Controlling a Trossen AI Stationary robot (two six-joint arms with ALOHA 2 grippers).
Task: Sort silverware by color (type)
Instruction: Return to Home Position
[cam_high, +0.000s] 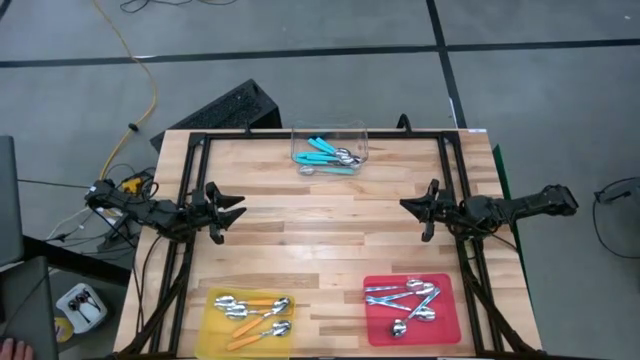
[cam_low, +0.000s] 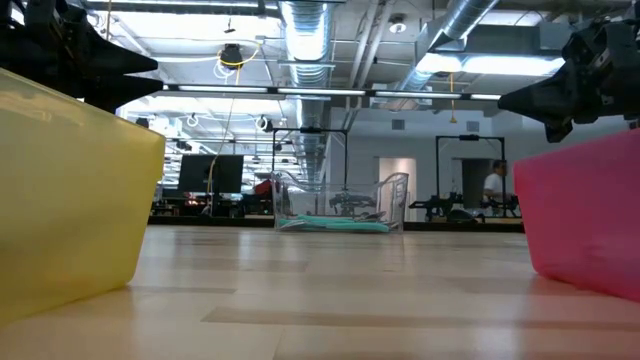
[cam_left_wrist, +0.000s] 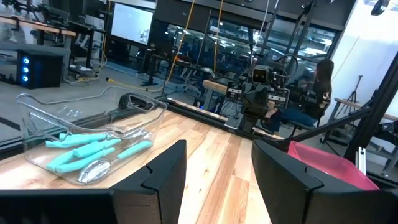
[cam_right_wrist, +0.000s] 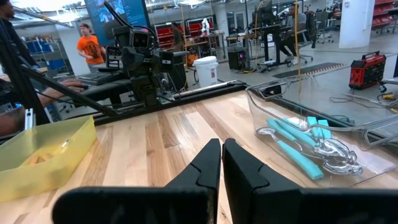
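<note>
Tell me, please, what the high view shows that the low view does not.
Only the high view shows the orange-handled spoons in the yellow tray and the silver spoons in the red tray. Only the low view shows the room behind, with a person far off. Both show the clear tub holding teal spoons, and the left end effector and right end effector above the table.

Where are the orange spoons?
In the high view, the orange spoons lie in the yellow tray on the table's left side, at the picture's bottom, left of the red tray.
</note>
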